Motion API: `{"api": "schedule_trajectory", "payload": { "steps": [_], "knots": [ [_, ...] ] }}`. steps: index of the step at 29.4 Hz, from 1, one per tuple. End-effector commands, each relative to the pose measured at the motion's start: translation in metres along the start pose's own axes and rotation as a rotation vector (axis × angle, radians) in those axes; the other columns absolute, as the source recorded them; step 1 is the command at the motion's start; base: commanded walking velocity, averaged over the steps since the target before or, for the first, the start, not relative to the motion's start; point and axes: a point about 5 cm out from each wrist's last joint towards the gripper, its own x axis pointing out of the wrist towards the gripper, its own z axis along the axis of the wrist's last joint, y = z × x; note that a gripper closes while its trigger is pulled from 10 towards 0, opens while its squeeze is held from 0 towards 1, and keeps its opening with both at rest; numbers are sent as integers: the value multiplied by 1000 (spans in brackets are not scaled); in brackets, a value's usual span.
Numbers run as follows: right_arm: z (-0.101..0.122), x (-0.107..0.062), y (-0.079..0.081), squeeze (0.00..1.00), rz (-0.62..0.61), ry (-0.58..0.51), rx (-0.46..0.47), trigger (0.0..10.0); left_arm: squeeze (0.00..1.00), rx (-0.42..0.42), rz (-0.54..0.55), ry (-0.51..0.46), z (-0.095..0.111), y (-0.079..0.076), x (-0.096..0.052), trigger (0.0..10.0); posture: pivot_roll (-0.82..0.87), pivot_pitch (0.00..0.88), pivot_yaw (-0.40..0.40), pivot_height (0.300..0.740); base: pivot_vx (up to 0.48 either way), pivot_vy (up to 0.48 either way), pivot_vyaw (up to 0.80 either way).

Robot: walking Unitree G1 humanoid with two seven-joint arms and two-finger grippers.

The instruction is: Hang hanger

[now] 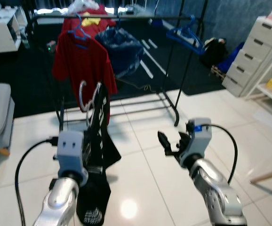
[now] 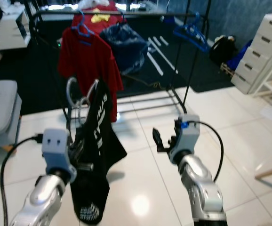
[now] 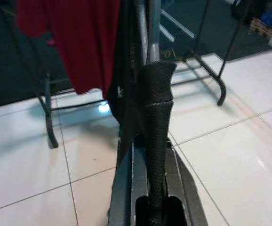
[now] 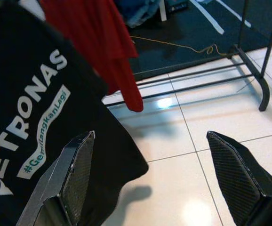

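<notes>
Black shirt on a silver hanger (image 1: 85, 96) is pinched upright in the left claw (image 3: 156, 89), hook uppermost. The rack rail (image 1: 140, 17) lies up at twelve o'clock, running crosswise, well apart. The right claw (image 4: 157, 181), at three o'clock of the shirt (image 4: 28, 113), gapes wide, holding nothing.

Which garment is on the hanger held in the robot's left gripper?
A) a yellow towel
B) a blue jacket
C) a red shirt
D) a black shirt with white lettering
D: the left gripper is shut on the hanger, from which the black shirt with white lettering drapes.
</notes>
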Motion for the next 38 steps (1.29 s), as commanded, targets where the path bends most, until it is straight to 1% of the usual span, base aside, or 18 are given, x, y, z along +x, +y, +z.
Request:
{"api": "schedule_trajectory", "payload": {
  "steps": [1,5,8,13,14,15,16,17,18,19,21,24,38],
  "knots": [
    [0,0,-1,0,-7,-3,-18,10000,0,16,-4,-37,8,-1,3,10000,-112,114,-41,740,480,0,0],
    [0,0,0,0,-6,-4,-18,10000,0,23,7,-44,10,-1,6,10000,-114,113,-40,740,480,0,0],
    [0,0,1,0,-1,-3,-19,10000,0,27,0,-45,11,-6,8,10000,-114,109,-40,740,480,0,0],
    [0,0,2,0,6,-1,-16,10000,0,40,9,-37,10,-7,9,10000,-111,107,-41,740,480,0,0],
    [-1,0,2,0,9,-1,-15,10000,0,36,-14,-38,10,-10,8,10000,-111,104,-43,740,480,0,0],
    [-1,0,2,0,9,-1,-15,10000,0,36,-14,-38,10,-10,8,10000,-111,104,-43,740,480,0,0],
    [-1,1,2,0,11,-1,-14,10000,0,31,-48,-41,10,-14,8,10000,-111,104,-43,740,480,0,0],
    [-1,1,2,0,14,0,-14,10000,0,43,-132,-40,10,-24,5,10000,-110,100,-46,740,458,0,0],
    [-2,1,1,0,14,1,-16,10000,0,50,-173,-43,10,-29,4,10000,-110,98,-45,740,274,-394,0],
    [-2,1,1,0,14,1,-16,10000,0,50,-173,-43,10,-29,4,10000,-110,98,-45,740,274,-394,0],
    [-2,1,1,0,15,2,-18,10000,0,58,-227,-41,10,-37,1,10000,-108,98,-48,740,137,-424,0],
    [-2,1,1,0,17,5,-21,10000,0,79,-265,-30,8,-43,-3,10000,-107,95,-47,740,0,-466,0],
    [-3,1,1,0,24,7,-15,10000,0,101,-288,-28,10,-47,-3,10000,-108,93,-45,740,0,-479,0]
  ]
}}
